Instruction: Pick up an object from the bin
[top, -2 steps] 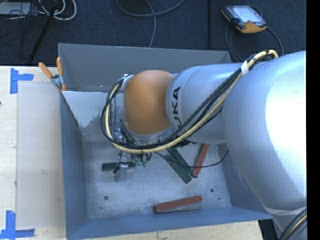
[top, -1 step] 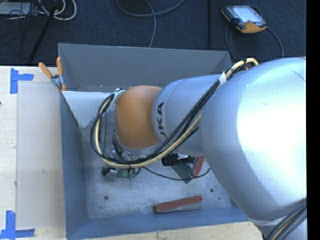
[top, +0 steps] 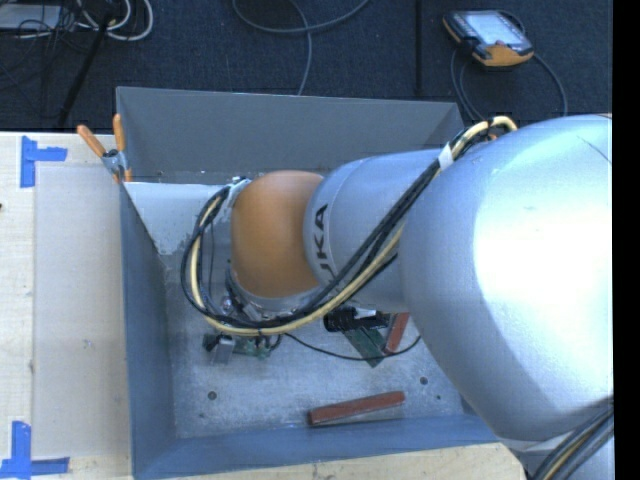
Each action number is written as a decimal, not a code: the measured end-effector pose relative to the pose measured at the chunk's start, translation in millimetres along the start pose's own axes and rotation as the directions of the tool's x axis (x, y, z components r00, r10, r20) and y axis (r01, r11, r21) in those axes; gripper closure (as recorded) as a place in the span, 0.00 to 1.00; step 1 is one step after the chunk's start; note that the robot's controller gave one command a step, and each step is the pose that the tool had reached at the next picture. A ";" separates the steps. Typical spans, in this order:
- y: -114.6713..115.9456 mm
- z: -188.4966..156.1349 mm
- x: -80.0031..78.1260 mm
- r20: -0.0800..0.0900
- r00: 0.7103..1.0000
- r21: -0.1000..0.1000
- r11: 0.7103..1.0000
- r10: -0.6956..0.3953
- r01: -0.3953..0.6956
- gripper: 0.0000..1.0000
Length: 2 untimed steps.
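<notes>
KUKA arm (top: 500,268) reaches in over the right side of the grey bin (top: 290,128), its big silver links covering that half. Wrist w/ orange cover (top: 270,233) points down over bin's left-centre floor. Black & yellow cables (top: 300,318) loop round the wrist. Gripper (top: 238,344) sits low near bin floor, mostly hidden under the wrist.

Green flat piece (top: 368,342) and reddish stick (top: 399,332) half under the arm (top: 480,268)

I see strong light from above striking the arm (top: 520,268); its silver shell glares almost white. The bin (top: 148,368) shows a bright patch in its far left corner, a shaded back wall, and dark shadow under the arm.
</notes>
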<state>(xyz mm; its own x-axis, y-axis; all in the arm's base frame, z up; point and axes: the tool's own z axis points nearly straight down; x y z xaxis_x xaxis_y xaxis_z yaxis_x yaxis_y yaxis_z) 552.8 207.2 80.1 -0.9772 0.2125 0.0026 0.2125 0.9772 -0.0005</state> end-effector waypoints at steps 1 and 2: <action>-10.5 -53.5 16.6 -0.005 1.000 0.004 1.000 0.002 -0.002 1.00; -27.9 -89.0 -9.9 0.004 1.000 -0.001 1.000 -0.018 0.018 1.00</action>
<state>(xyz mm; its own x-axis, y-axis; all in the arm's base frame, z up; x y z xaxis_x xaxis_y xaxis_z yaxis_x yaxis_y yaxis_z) 556.7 177.8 169.1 -0.9808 0.1952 -0.0017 0.1952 0.9808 0.0007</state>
